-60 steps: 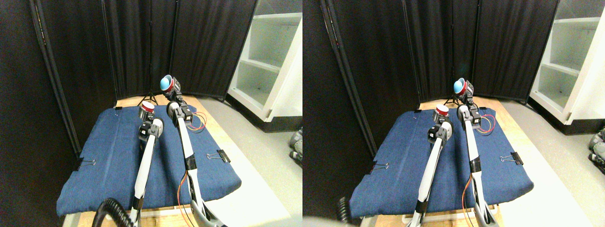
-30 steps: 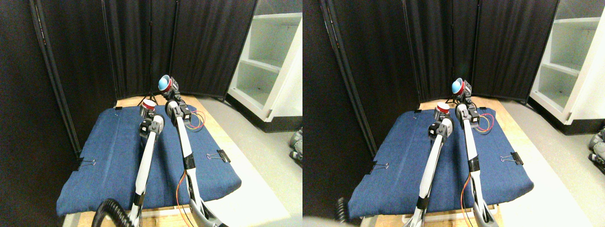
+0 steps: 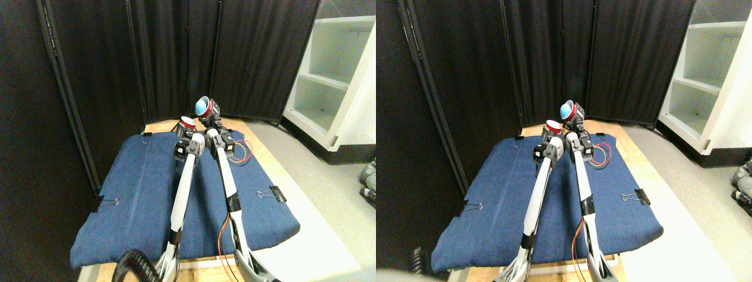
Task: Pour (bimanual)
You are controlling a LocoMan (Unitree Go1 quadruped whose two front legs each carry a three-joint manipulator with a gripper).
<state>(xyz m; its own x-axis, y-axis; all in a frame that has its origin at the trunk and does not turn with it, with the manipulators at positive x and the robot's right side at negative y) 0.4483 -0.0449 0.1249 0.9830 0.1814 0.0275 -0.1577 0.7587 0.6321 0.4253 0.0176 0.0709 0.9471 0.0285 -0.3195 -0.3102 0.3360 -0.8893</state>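
The tilted blue-lined red cup (image 3: 202, 107) is pinched by the right gripper (image 3: 207, 113) above the left gripper's (image 3: 185, 127) upright red cup (image 3: 187, 123), for pouring

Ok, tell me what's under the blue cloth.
Under the blue cloth a wooden tabletop shows along the right and far edges, with binder clips pinning the cloth at its sides. The rest of the tabletop is covered by the cloth.
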